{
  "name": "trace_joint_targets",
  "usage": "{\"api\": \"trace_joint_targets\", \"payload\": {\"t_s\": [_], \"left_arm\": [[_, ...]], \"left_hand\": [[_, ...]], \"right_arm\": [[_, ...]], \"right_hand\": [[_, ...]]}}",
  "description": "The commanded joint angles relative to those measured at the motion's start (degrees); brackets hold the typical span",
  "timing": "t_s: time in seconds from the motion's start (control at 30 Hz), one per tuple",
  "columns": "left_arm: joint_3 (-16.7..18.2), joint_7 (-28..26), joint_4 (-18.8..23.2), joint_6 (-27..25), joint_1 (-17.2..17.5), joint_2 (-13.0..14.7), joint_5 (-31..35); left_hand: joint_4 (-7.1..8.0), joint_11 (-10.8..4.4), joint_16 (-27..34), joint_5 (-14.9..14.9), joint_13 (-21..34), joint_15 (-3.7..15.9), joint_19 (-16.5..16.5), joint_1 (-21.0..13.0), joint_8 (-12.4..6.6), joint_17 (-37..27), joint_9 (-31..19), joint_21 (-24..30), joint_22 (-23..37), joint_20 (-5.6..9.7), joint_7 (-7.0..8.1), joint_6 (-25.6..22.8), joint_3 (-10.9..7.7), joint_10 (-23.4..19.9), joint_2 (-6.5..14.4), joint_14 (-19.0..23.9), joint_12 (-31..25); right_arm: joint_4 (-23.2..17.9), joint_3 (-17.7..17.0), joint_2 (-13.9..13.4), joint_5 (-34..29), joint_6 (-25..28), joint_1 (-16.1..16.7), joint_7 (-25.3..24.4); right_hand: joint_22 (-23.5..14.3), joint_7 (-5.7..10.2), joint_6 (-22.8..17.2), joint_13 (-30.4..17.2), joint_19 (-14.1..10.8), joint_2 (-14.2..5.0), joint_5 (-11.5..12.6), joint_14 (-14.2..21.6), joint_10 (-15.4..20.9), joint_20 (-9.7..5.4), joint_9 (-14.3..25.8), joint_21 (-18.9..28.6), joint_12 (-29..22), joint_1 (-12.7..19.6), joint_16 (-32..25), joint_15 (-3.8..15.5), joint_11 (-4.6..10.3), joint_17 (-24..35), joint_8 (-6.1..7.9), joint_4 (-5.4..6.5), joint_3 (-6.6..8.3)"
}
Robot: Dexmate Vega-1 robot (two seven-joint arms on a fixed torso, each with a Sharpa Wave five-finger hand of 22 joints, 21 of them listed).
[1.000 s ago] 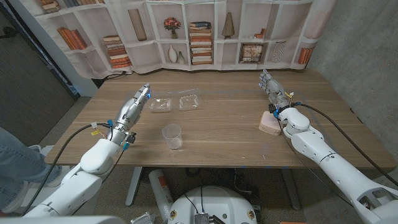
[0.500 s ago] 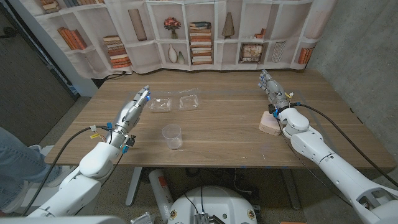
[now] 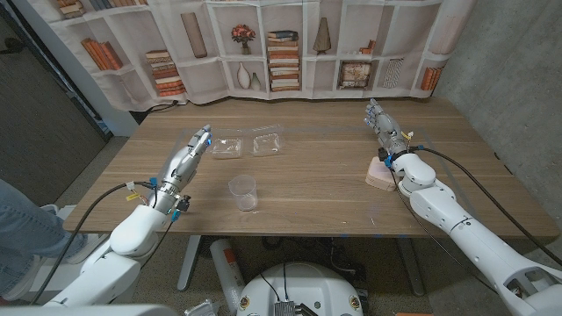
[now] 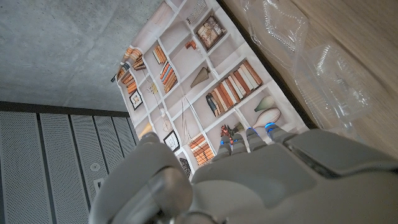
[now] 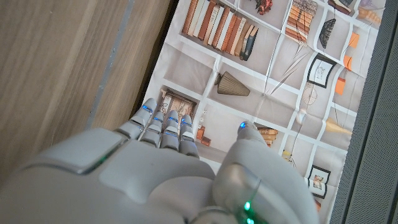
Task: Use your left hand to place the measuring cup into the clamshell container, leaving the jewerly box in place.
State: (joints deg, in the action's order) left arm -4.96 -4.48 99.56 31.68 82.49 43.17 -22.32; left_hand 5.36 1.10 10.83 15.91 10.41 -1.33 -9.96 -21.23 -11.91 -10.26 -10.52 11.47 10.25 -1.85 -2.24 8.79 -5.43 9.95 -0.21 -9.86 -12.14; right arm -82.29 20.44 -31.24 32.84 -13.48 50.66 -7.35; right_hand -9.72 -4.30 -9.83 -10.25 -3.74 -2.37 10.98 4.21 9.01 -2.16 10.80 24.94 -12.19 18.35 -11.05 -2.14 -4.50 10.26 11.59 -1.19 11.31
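1. The wooden counter fills the middle of the head view, with a printed bookshelf backdrop hanging along its far edge.
2. The left arm comes in from the near left corner, and its left robot hand reaches out over the counter toward the far side. The fingers lie straight and close together, holding nothing. The fingertips end just left of the clamshell container.
3. The right arm comes in from the near right corner. Its right robot hand lies toward the far right of the counter, fingers extended and nothing in them.
4. The clamshell container — clear plastic, opened into two halves side by side — sits on the far side of the counter, left of centre. In the left wrist view its halves show beyond the left robot hand.
5. The jewelry box, a pale pink block, sits on the right of the counter, close beside the right wrist.
6. The measuring cup — clear and upright — stands near the middle of the counter, nearer than the clamshell container and to the right of the left forearm, touched by neither hand.
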Motion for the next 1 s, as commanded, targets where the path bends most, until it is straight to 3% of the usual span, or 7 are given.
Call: {"api": "trace_joint_targets", "payload": {"t_s": [0.03, 0.53, 1.0], "left_arm": [[1.5, -1.1, 1.2, -0.1, 2.7, 0.2, 1.2], [1.9, -1.8, 1.4, 1.6, 3.9, -0.8, 5.1], [2.5, -4.6, -0.6, 5.6, 5.1, -3.3, 10.6]], "left_hand": [[-0.42, -0.51, 0.1, 0.3, 0.2, 0.32, -6.5, -0.7, 0.17, -0.1, -0.1, 0.4, 0.3, -0.36, 0.05, -0.2, -0.17, 0.3, 0.1, -3.0, 0.0], [-0.83, -0.67, 0.1, 0.4, 0.2, 0.25, -6.4, -1.3, 0.41, -0.1, -0.1, 0.4, 0.3, -0.87, 0.22, 0.2, -0.02, 0.3, -0.2, -3.0, 0.2], [-2.52, -0.82, 0.1, 0.9, 0.3, -0.32, -5.3, -3.6, 0.74, -0.1, -0.2, 0.6, 0.2, -3.26, 0.45, 1.7, 0.15, 0.2, -1.4, -2.7, 0.2]], "right_arm": [[-0.6, 0.2, 0.1, -0.3, 0.0, 0.3, -0.3], [-2.0, 0.2, -0.4, -0.6, 0.5, 1.0, -0.8], [-2.8, 0.0, -0.8, -0.8, 0.5, 1.7, -1.1]], "right_hand": [[-0.3, 0.07, -0.3, -0.3, -0.7, -0.22, 0.0, 0.6, 0.4, -0.29, 0.1, -0.3, 0.1, 0.1, 0.1, -0.06, -0.19, 0.3, -0.29, -0.48, 0.18], [-0.3, 0.09, -0.3, -0.3, -0.8, -0.26, 0.0, 0.6, 0.5, -0.26, 0.1, -0.6, 0.1, 0.1, 0.1, -0.10, -0.13, 0.3, -0.31, -0.57, 0.14], [-0.3, 0.11, -0.3, -0.3, -0.9, -0.30, 0.0, 0.7, 0.6, -0.23, 0.1, -1.0, 0.0, 0.1, 0.1, -0.11, -0.11, 0.3, -0.33, -0.69, 0.13]]}}
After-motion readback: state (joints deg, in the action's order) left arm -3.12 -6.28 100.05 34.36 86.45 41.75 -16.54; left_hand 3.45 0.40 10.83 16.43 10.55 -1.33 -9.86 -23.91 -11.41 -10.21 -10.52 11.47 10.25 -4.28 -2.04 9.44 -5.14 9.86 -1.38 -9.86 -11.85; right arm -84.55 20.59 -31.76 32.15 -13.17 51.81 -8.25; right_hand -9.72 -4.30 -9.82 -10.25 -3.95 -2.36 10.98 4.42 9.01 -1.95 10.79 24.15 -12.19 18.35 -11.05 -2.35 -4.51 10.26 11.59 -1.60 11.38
